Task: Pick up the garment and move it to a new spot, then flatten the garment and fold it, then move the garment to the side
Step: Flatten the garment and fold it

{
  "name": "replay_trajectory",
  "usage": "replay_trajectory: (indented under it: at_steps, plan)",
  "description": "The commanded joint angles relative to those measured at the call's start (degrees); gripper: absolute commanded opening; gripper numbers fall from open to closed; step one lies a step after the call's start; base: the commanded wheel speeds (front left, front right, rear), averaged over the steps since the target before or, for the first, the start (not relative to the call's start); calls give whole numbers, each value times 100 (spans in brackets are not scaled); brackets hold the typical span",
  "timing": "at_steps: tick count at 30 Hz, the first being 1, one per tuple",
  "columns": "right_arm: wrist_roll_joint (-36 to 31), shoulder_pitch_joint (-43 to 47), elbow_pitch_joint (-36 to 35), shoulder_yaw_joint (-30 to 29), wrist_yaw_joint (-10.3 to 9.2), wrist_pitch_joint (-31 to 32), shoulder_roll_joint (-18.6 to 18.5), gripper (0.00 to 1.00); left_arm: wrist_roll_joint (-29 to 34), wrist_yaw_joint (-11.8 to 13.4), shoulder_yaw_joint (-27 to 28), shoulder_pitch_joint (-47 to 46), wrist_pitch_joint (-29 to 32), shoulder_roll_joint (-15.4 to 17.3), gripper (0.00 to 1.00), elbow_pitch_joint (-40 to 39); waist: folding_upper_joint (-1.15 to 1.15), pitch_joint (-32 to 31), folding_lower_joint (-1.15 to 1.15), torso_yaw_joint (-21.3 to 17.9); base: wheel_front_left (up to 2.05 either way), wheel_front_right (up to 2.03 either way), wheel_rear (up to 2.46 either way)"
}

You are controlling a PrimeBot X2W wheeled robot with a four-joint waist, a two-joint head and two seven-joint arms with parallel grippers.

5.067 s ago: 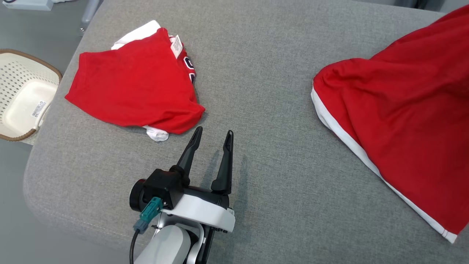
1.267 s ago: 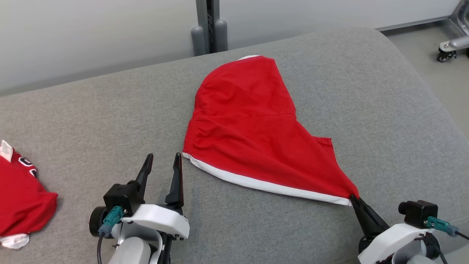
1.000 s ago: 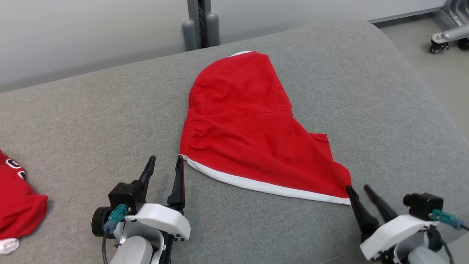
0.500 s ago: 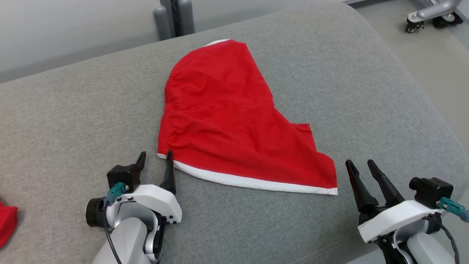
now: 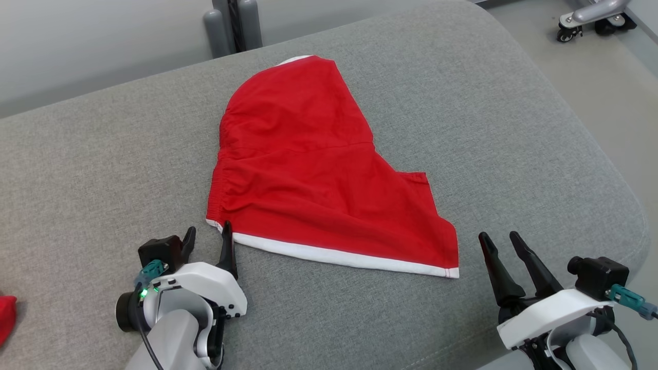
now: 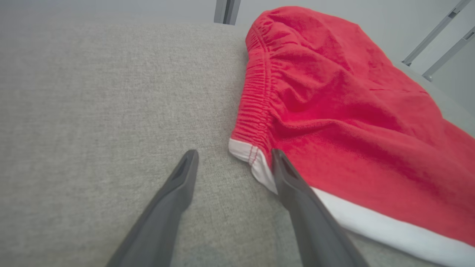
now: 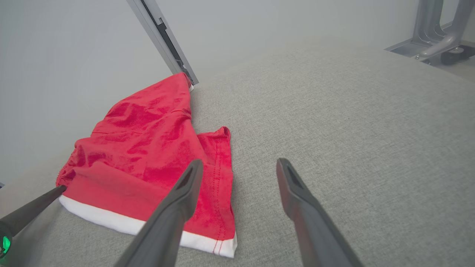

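Garment [image 5: 318,174] lies loose on the grey cushion [image 5: 462,128]. Both pairs spread apart: left fingers [image 5: 226,249] at its near corner, right fingers [image 5: 494,270] just beside the other, probably lined up for flattening.

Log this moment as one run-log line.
garment: lying on grey cushion, unheld | left gripper: open, at waistband corner | right gripper: open, clear of hem corner

Garment [image 5: 318,174] lies mid-cushion [image 5: 488,128]; left gripper [image 5: 208,227] at its near-left corner; right gripper [image 5: 497,235] just right of near-right corner
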Motion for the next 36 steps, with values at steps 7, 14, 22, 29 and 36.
replay_trajectory:
  at_steps: [7, 14, 22, 29, 36]
  plan:
    - [-36, -52, -10, 65, -2, -28, 6, 100, -356, 3, -192, -225, 15, 23, 47, 318, 0, 48, 0, -43, 0, 0, 0]
    - [32, -3, 33, 37, -2, -28, 80, 100, -350, -83, -106, -384, 8, 23, 0, 256, 0, 74, 0, -78, 0, 0, 0]
    - [644, 80, 439, 392, -2, -21, 319, 100, -211, -82, -120, -156, 4, 29, 0, -303, 0, 63, 0, 110, 0, 0, 0]
    - [1065, -123, 902, 887, -1, -21, 340, 100, -259, 11, -356, -5, 4, 30, 0, -555, 0, 17, 0, 296, 0, 0, 0]
    - [1368, -302, 1440, 1294, -2, 25, 376, 39, -306, 66, -487, 28, 3, 30, 0, -725, 0, 8, 0, 464, 0, 0, 0]
